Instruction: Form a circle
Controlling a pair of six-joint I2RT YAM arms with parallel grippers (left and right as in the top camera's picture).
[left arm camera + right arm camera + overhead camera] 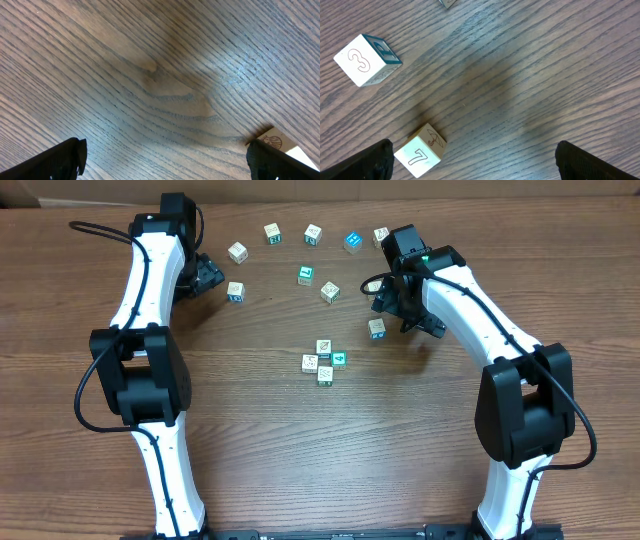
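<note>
Both pincers released and low over the tabletop; cubes not yet in a circle.
Left pincer (165, 167) is spread wide and empty above the brown wood-grain tabletop (150, 75), with a white cube with a shell print (277, 142) just beside one finger. Right pincer (475, 167) gapes empty too; a white cube marked 7 (420, 150) lies just inside one finger, a white cube marked 3 (367, 60) farther ahead. The small white and teal printed cubes (306, 274) lie in a loose arc between the pincers, and a four-cube cluster (310, 363) sits behind them, toward the arm bases.
</note>
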